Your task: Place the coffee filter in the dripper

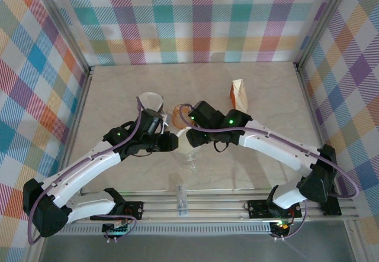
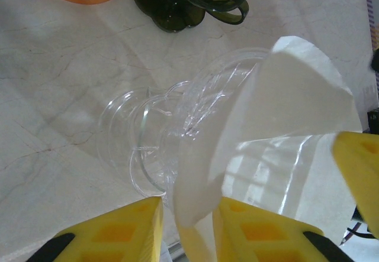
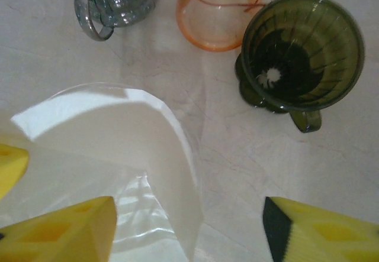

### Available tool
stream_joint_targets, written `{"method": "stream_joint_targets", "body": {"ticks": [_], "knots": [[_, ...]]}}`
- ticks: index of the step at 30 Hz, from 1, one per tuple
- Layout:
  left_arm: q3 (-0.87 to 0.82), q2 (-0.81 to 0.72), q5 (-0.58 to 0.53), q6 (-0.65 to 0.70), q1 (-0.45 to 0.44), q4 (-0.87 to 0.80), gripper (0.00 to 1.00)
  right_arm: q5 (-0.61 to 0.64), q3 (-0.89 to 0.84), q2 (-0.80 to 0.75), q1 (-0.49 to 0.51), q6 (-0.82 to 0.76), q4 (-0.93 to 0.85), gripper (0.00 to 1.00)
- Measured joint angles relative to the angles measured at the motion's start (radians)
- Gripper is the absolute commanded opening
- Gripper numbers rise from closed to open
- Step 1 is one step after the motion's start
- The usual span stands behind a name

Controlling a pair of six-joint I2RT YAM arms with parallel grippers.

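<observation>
Coffee filter [image 2: 284, 114]: white paper cone, pinched at its near edge between the fingers of the left tool [image 2: 188, 212]. Spreads open just ahead of them, overlapping a clear dripper [image 2: 148, 149] on the tabletop [image 2: 53, 96]; cannot tell whether seated inside. Probably very light, limp and easily creased, so best nipped gently at the rim, not crushed at the cone. Glass likely slippery and fragile. Right tool [image 3: 188, 209] released, its 2 fingers wide apart beside the same paper. Ahead of it: green glass cup, orange glass cup, grey handled glass [image 3: 115, 2].
</observation>
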Motion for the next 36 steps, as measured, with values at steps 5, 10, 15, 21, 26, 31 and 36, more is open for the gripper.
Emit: {"method": "stream_joint_targets", "body": {"ticks": [5,10,15,21,26,31,36], "knots": [[-0.005,0.004,0.002,0.000,0.000,0.001,0.29,0.012,0.000,0.010,0.000,0.011,-0.003,0.76],[-0.005,0.007,0.003,0.000,0.000,0.002,0.30,0.011,0.000,0.079,0.000,0.011,-0.003,0.77],[-0.005,0.008,0.003,0.000,0.000,0.014,0.30,0.010,0.001,0.140,-0.002,0.011,-0.006,0.77],[-0.005,0.008,0.003,0.000,0.000,0.019,0.30,0.003,0.002,0.182,-0.003,0.011,-0.006,0.78],[-0.005,0.007,0.003,-0.007,0.000,0.021,0.30,-0.001,0.002,0.206,-0.006,0.011,-0.005,0.78],[-0.018,-0.011,-0.002,-0.018,0.000,0.027,0.36,0.000,0.002,0.217,-0.008,0.011,0.000,0.78],[-0.019,-0.064,-0.023,-0.032,0.000,0.042,0.44,0.000,0.002,0.233,-0.008,0.012,0.008,0.78]]}}
